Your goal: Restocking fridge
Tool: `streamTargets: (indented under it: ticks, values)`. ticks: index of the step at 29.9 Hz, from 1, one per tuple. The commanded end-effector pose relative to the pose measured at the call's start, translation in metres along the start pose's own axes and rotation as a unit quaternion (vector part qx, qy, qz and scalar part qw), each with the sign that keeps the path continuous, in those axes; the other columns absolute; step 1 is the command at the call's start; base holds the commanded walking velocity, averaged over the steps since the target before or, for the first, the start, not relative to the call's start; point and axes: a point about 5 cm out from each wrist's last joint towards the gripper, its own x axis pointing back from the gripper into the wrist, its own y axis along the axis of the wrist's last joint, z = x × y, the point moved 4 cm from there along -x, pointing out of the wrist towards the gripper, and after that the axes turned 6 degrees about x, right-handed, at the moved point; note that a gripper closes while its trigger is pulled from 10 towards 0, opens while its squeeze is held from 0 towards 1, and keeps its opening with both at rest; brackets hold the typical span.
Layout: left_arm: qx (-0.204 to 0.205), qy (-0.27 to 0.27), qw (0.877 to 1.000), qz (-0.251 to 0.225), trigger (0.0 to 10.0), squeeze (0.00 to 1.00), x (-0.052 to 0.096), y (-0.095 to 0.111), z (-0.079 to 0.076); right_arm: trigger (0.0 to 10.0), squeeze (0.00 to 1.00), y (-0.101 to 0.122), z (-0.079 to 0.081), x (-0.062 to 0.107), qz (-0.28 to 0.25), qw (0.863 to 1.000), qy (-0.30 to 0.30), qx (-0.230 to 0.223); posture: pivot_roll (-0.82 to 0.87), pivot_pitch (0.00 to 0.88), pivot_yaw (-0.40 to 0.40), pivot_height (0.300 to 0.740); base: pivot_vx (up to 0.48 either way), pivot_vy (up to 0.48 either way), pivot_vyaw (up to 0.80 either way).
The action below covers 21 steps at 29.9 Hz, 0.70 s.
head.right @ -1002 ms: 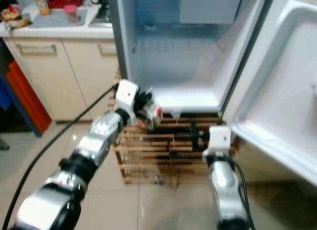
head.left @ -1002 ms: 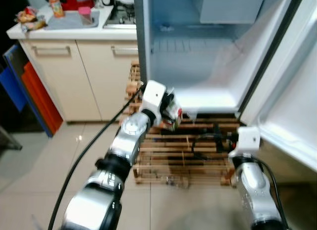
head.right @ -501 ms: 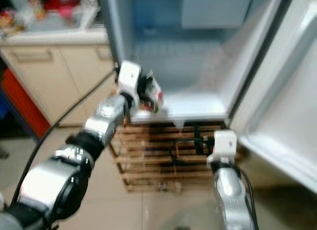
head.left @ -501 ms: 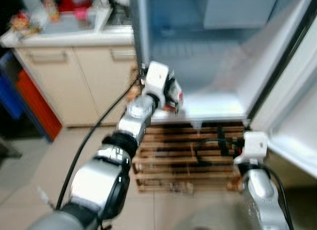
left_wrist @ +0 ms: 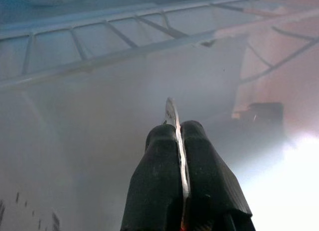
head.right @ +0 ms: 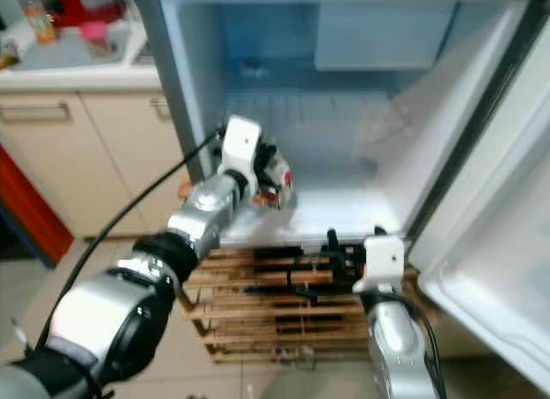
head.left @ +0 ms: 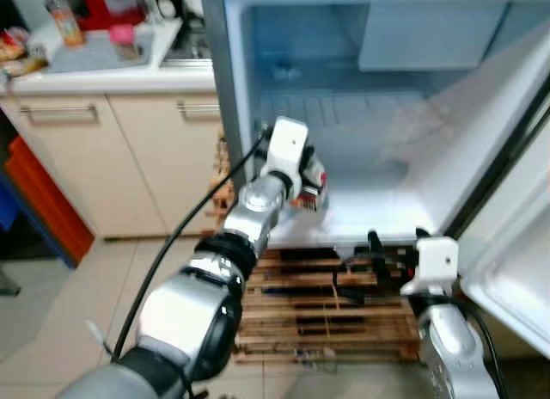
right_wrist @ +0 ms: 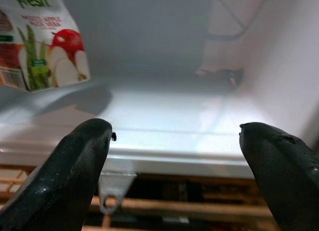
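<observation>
A small apple juice carton (head.left: 314, 181), white with red apples on it, hangs just above the front of the fridge's bottom floor (head.left: 387, 210). My left gripper (head.left: 302, 177) is shut on it. In the left wrist view the two black fingers (left_wrist: 154, 191) pinch the carton's thin top seam (left_wrist: 171, 110), facing the fridge's back wall and wire shelf (left_wrist: 99, 52). My right gripper (right_wrist: 177, 134) stands open, low at the fridge's front edge, with nothing between its fingers. The carton (right_wrist: 45, 47) is off to its left side.
The fridge door (head.left: 516, 244) stands open at the right. A wooden pallet (head.left: 326, 304) with cables lies under the fridge. Cream cabinets (head.left: 112, 158) and a counter with a sink (head.left: 103, 51) and bottles stand at the left. A closed white freezer flap (head.left: 430, 33) sits high inside the fridge.
My left gripper has kept hold of the carton at about the same height. The camera has come closer to the fridge.
</observation>
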Motion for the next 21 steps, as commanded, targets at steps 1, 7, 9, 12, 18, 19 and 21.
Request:
streamTargets:
  ticks: [1,7,9,12,18,19,21]
  values:
    - [-0.016,0.008,1.0,-0.005,10.0,0.0,0.001,-0.004,-0.004,10.0,0.04,0.012,0.003,0.0,-0.017,1.0,0.013,-0.002,-0.26,0.015,0.027,0.74,0.0,0.0,0.0]
    - [-0.051,0.068,0.996,-0.005,10.0,0.0,0.008,-0.016,0.012,10.0,0.04,0.035,0.017,0.02,-0.039,0.997,0.07,0.016,-0.34,0.097,-0.004,0.74,0.0,0.0,0.0]
    - [-0.053,0.077,0.996,-0.002,10.0,0.0,0.009,-0.018,0.015,10.0,0.04,0.039,0.019,0.025,-0.04,0.995,0.083,0.022,-0.36,0.117,-0.013,0.74,0.0,0.0,0.0]
    - [-0.06,0.107,0.992,-0.001,10.0,0.0,0.013,-0.024,0.025,10.0,0.04,0.049,0.023,0.043,-0.036,0.993,0.111,0.029,-0.41,0.165,-0.042,0.74,0.0,0.0,0.0]
    - [-0.101,0.13,0.986,-0.021,10.0,0.0,0.015,-0.022,0.025,10.0,0.04,0.059,0.021,0.07,-0.02,0.992,0.121,0.032,-0.47,0.223,-0.087,0.74,0.0,0.0,0.0]
    - [-0.115,0.137,0.983,-0.033,10.0,0.0,0.014,-0.016,0.026,10.0,0.04,0.06,0.021,0.073,-0.016,0.992,0.119,0.032,-0.48,0.231,-0.091,0.74,0.0,0.0,0.0]
    - [-0.135,0.147,0.978,-0.063,10.0,0.0,0.012,-0.001,0.027,10.0,0.04,0.063,0.021,0.08,-0.008,0.993,0.118,0.03,-0.49,0.245,-0.098,0.74,0.0,0.0,0.0]
